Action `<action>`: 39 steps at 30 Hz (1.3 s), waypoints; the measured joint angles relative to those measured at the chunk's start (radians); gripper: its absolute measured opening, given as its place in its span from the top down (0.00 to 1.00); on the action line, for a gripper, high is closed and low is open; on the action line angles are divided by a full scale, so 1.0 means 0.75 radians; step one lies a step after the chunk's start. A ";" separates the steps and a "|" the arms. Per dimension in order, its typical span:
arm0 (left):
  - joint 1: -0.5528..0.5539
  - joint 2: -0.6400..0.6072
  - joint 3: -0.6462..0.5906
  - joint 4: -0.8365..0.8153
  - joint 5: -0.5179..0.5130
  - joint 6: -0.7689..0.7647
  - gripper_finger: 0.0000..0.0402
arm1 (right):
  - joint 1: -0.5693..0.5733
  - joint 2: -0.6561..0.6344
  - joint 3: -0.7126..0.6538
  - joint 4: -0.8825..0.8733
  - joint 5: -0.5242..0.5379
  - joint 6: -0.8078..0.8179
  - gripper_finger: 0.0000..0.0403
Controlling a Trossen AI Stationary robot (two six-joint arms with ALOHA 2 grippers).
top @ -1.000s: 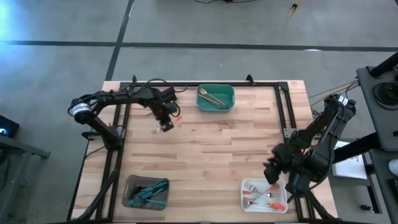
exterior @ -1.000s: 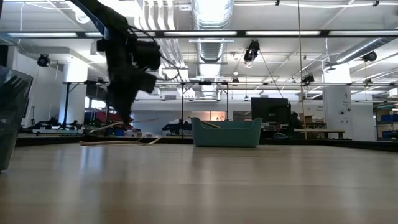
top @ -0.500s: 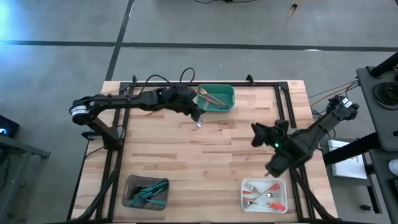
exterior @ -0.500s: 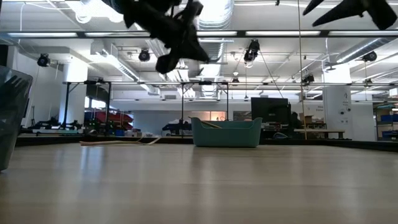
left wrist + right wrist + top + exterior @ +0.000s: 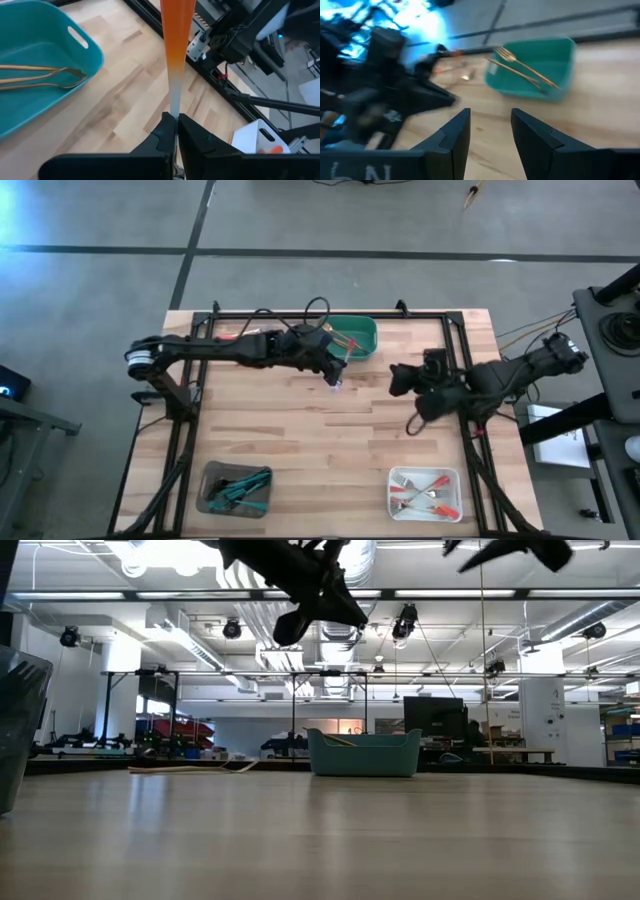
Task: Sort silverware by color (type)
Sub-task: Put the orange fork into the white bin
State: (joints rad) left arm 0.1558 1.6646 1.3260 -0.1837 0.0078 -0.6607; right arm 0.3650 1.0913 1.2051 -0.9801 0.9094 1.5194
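Orange-handled utensil (image 5: 176,45), silver toward its neck, pinched between the closed fingers of the left gripper (image 5: 333,367), held above the wooden table (image 5: 300,440) just beside the green tray (image 5: 362,330) of gold silverware (image 5: 40,77). Right gripper (image 5: 400,379) hovers near, fingers spread and empty, facing the left one. For a clean hand-off, the receiver should probably close on the handle before release. White tray (image 5: 425,492) holds red-handled pieces; grey tray (image 5: 236,488) teal ones. Beyond the table: workshop benches, ceiling ducts
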 joint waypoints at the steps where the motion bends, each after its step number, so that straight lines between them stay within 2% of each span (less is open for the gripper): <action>1: 0.000 0.007 0.001 0.000 0.000 -0.004 1.00 | -0.033 -0.007 0.001 0.084 -0.010 -0.113 0.67; 4: -0.004 0.024 0.000 0.012 0.000 -0.014 1.00 | -0.141 -0.025 0.003 0.237 -0.103 -0.362 0.67; 11: -0.018 0.024 0.008 0.059 0.001 -0.005 1.00 | -0.417 0.009 -0.007 0.233 -0.375 -0.462 0.67; 17: -0.018 0.029 0.033 0.099 -0.037 -0.006 1.00 | -0.525 0.076 -0.007 0.453 -0.550 -0.641 0.67; 20: -0.018 0.038 0.044 0.089 -0.095 -0.021 1.00 | -0.532 0.110 -0.006 0.518 -0.560 -0.694 0.67; 31: -0.021 0.046 0.075 0.098 -0.104 -0.030 1.00 | -0.551 0.200 -0.005 0.623 -0.560 -0.742 0.67; 39: -0.021 0.046 0.073 0.058 -0.175 -0.035 1.00 | -0.551 0.183 -0.002 0.613 -0.561 -0.751 0.67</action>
State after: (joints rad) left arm 0.1401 1.6993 1.3808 -0.1398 -0.1236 -0.6868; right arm -0.0486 1.2283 1.2034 -0.5206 0.4886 0.9563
